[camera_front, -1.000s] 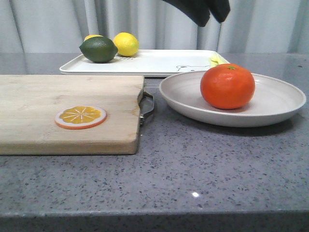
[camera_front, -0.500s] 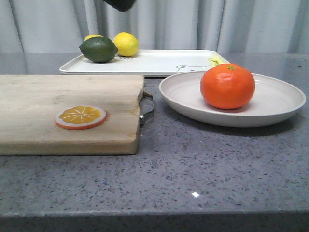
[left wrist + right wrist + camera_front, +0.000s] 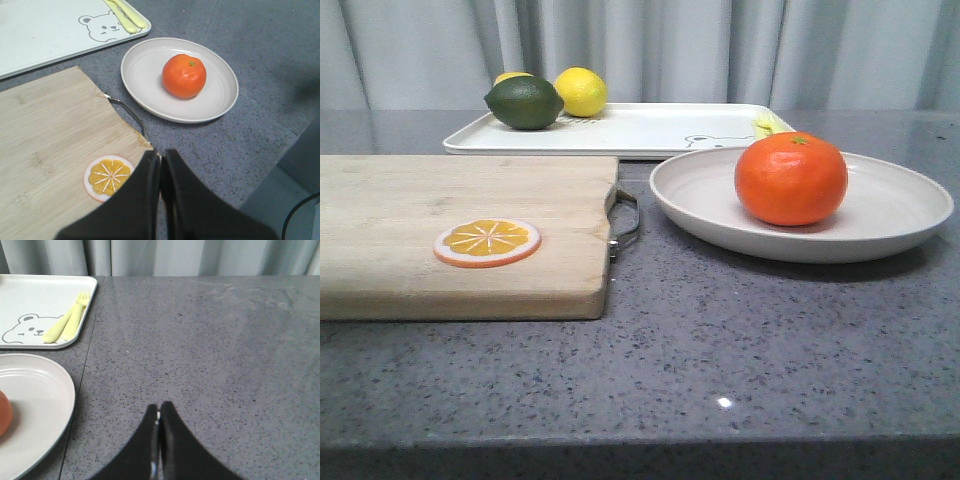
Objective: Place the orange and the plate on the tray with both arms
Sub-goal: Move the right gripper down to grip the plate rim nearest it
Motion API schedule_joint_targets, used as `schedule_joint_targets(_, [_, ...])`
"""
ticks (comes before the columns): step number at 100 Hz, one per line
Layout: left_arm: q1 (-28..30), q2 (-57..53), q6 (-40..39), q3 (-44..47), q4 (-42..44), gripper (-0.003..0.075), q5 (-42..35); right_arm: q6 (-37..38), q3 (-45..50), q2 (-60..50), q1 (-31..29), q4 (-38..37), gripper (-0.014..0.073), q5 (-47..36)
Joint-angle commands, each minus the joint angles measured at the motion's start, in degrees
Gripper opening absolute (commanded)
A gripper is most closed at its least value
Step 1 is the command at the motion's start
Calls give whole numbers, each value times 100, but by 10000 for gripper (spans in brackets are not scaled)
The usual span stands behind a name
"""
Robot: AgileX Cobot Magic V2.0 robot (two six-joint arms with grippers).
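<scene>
The orange (image 3: 791, 178) rests in the off-white plate (image 3: 880, 228) at the right of the table. Both show in the left wrist view, the orange (image 3: 184, 76) on the plate (image 3: 145, 75). The white tray (image 3: 650, 130) with a bear drawing lies behind them. My left gripper (image 3: 160, 152) is shut and empty, high above the cutting board's corner. My right gripper (image 3: 159, 406) is shut and empty, above bare table to the right of the plate (image 3: 35, 405). Neither gripper shows in the front view.
A wooden cutting board (image 3: 460, 230) with a metal handle and an orange slice disc (image 3: 487, 242) lies at the left. On the tray are a dark green lime (image 3: 524, 102), a lemon (image 3: 580, 91) and a pale yellow fork (image 3: 65, 322).
A dark arm part at the top of the front view moved from right to left and has left the view. The orange, plate and tray have not moved.
</scene>
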Motion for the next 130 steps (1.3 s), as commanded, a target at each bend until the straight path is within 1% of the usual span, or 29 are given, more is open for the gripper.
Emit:
schedule_joint_targets(1, [28, -481, -27, 137, -102, -20, -411, 2, -208, 62, -15, -40, -66, -418])
schedule_joint_targets(27, [28, -1416, -37, 865, -102, -20, -411, 2, -208, 62, -15, -40, -66, -301])
schedule_joint_targets(51, [28, -1642, -37, 1147, -110, -20, -353, 2, -218, 92, -15, -40, -66, -236])
schedule_joint_targets(65, [28, -1642, -37, 1147, -110, -20, -330, 2, -405, 333, -6, -40, -66, 108])
schedule_joint_targets(78, [28, -1642, -37, 1147, -110, -20, -330, 2, -738, 740, 129, -35, -58, 543])
schedule_joint_targets(85, [28, -1642, -37, 1147, -110, -20, -330, -4, -944, 1023, 224, -27, -8, 855])
schedule_joint_targets(90, [28, -1642, -37, 1147, -110, -20, -330, -4, -1078, 1228, 300, -27, 74, 1053])
schedule_joint_targets(91, [28, -1642, -37, 1147, -110, -20, -330, -4, -1095, 1228, 311, -27, 74, 1078])
schedule_joint_targets(93, [28, -1642, -37, 1147, -110, -20, -330, -4, -1160, 1347, 344, -27, 125, 1146])
schedule_joint_targets(96, [28, -1642, -37, 1147, -110, -20, -330, -4, -1209, 1434, 386, -14, 166, 1222])
schedule_joint_targets(98, [28, -1642, -37, 1147, -110, -20, -330, -4, -1269, 1545, 420, 3, 220, 1276])
schedule_joint_targets(108, [28, -1642, -37, 1147, -110, -20, -330, -4, -1474, 1913, 469, 250, 363, 1565])
schedule_joint_targets(115, [28, -1642, -37, 1147, -110, -20, -330, -4, -1621, 2198, 469, 400, 397, 1765])
schedule_joint_targets(130, [28, -1642, -37, 1147, -110, -20, -330, -4, -2106, 2799, 469, 622, 395, 2251])
